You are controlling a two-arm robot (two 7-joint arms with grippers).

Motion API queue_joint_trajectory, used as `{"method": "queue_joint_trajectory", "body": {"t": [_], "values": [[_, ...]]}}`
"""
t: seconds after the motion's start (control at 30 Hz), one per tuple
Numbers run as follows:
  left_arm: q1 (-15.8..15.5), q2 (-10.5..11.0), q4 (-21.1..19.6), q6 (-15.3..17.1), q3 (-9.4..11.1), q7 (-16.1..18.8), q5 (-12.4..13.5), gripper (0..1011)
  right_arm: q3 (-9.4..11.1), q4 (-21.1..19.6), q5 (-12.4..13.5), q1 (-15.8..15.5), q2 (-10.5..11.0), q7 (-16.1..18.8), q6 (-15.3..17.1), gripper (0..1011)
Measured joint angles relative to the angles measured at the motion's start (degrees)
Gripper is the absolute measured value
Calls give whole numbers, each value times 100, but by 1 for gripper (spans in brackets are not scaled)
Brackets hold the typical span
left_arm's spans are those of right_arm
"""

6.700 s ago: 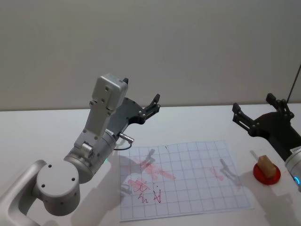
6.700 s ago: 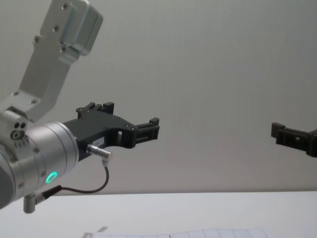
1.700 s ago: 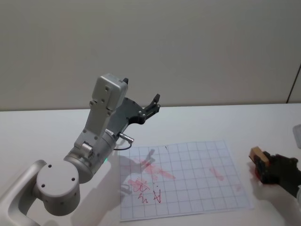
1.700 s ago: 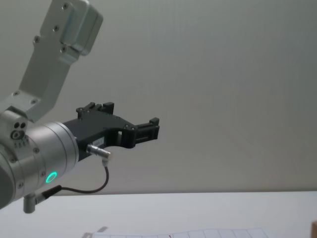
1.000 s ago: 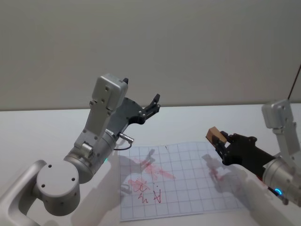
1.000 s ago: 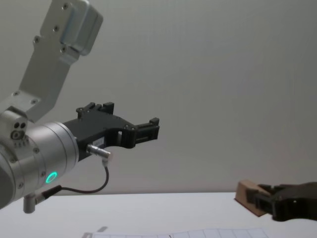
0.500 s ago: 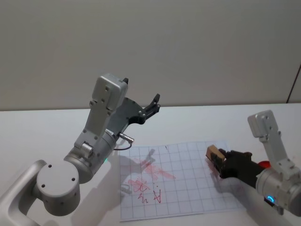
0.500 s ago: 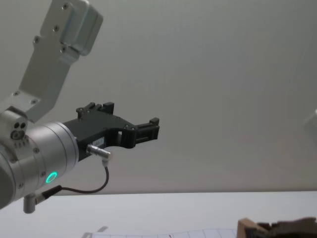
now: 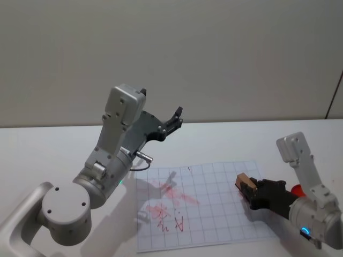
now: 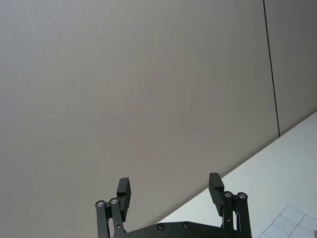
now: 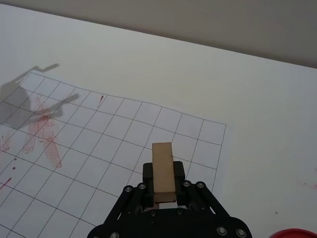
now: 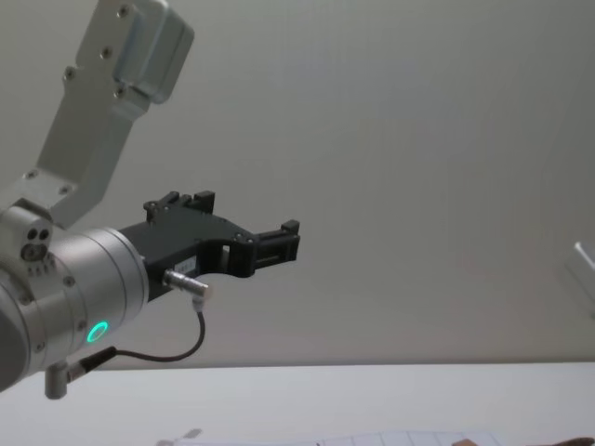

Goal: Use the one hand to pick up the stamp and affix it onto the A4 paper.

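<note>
Right gripper [image 11: 163, 187] pinches wooden stamp [image 11: 162, 161] over gridded A4 paper [image 11: 106, 148] (left gripper [image 10: 170, 191] spread aloft).

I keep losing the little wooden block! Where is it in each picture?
Head view: the stamp, right of middle, gripped by the right hand near the A4 paper's right edge.
Right wrist view: the stamp between that hand's fingers, over the grid.
Shared landmark: the A4 paper's grid.
</note>
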Motion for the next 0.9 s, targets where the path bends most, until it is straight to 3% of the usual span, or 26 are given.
{"method": "queue_joint_trajectory", "body": {"t": [0.53, 0.9], "values": [[0, 0, 0, 0, 0, 0, 0, 1001, -38, 48, -125, 31, -15, 43, 103, 218], [0, 0, 0, 0, 0, 0, 0, 1001, 44, -258, 139, 103, -39, -67, -127, 218]]}}
